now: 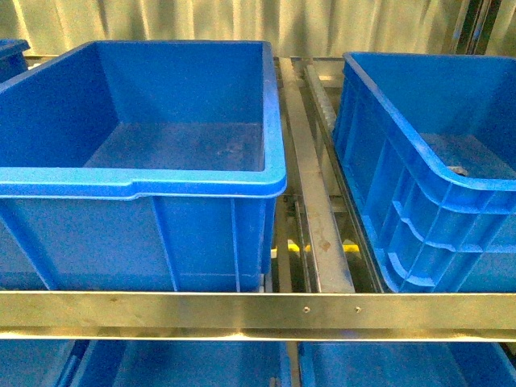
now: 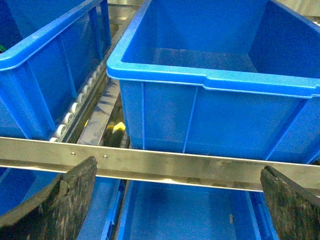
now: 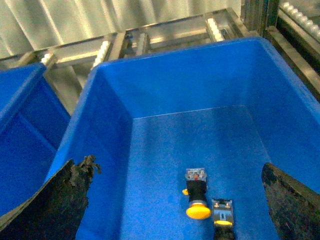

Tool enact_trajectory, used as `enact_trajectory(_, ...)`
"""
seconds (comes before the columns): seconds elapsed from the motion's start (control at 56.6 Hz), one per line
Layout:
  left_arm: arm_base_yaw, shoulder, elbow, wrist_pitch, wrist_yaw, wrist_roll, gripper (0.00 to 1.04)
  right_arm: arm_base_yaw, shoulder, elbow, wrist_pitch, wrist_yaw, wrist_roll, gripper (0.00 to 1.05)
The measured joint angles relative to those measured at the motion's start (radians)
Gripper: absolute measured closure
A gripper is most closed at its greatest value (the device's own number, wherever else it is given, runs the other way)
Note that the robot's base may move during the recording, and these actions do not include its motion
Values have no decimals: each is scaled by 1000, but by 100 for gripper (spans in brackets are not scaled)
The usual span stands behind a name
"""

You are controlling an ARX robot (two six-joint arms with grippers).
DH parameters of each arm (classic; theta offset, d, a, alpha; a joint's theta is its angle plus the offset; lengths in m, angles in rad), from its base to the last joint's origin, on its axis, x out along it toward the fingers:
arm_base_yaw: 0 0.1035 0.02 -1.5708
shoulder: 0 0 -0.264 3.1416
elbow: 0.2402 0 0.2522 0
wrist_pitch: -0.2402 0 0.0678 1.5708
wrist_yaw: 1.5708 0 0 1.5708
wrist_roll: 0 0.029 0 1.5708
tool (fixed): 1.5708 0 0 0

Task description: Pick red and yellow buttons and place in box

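Between the spread fingers of the right pincer [image 3: 175, 200], in the right wrist view, two yellow buttons lie on the floor of a blue box [image 3: 165, 95]: one yellow button [image 3: 198, 210] on its side with its cap toward the camera, and a second yellow button [image 3: 222, 216] just beside it, partly cut off at the picture's edge. Nothing is gripped; the fingers [image 3: 55, 210] stand well apart. Beyond the left pincer [image 2: 177, 205], whose fingers [image 2: 65, 205] are likewise wide apart and hold nothing, a metal rail [image 2: 165, 165] crosses, and past it sits another blue box [image 2: 210, 80]. From the front view, neither arm shows; two blue boxes sit on a roller rack [image 1: 310, 201].
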Motion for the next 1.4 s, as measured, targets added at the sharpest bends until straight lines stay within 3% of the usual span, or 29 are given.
enact_trajectory(0.212,0,0,0,0,0,0,8,-14,-269,-253,2,-48,99,6)
enact_trajectory(0.265,0,0,0,0,0,0,8,-6,-328,-294,-7,-2,77,11)
enact_trajectory(0.336,0,0,0,0,0,0,8,5,-425,-377,-6,77,-24,22)
enact_trajectory(0.442,0,0,0,0,0,0,8,11,-597,-562,0,87,-130,45)
enact_trajectory(0.566,0,0,0,0,0,0,8,28,-756,-721,-14,109,-161,73)
enact_trajectory(0.637,0,0,0,0,0,0,8,38,-787,-748,-13,117,-166,82)
enact_trajectory(0.743,0,0,0,0,0,0,8,113,-837,-795,-14,201,-173,102)
enact_trajectory(1.397,0,0,0,0,0,0,8,132,-1110,-943,-135,209,-176,101)
